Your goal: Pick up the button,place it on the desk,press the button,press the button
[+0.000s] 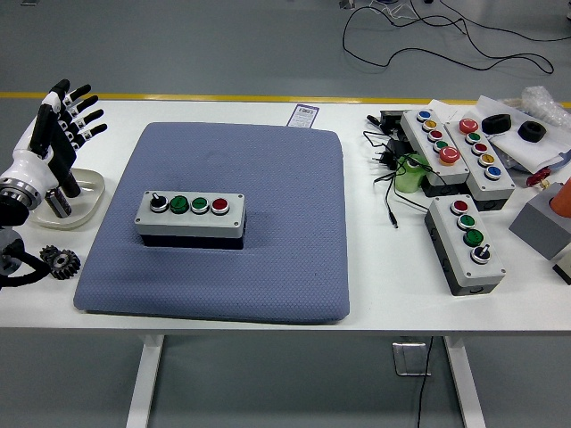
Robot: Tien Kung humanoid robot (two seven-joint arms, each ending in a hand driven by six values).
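Observation:
A grey button box (189,215) with a black knob, two green buttons and a red button lies on the blue-grey mat (223,294), left of its middle. My left hand (64,125) is at the far left edge, over the clear dish, well left of the box. Its fingers are spread and hold nothing. My right hand is out of view.
A clear dish (85,198) with dark cylinders and a small black gear (62,262) lie at the left edge. Several other button boxes (468,241), cables (388,174), a green object (411,172) and black rings stand at the right.

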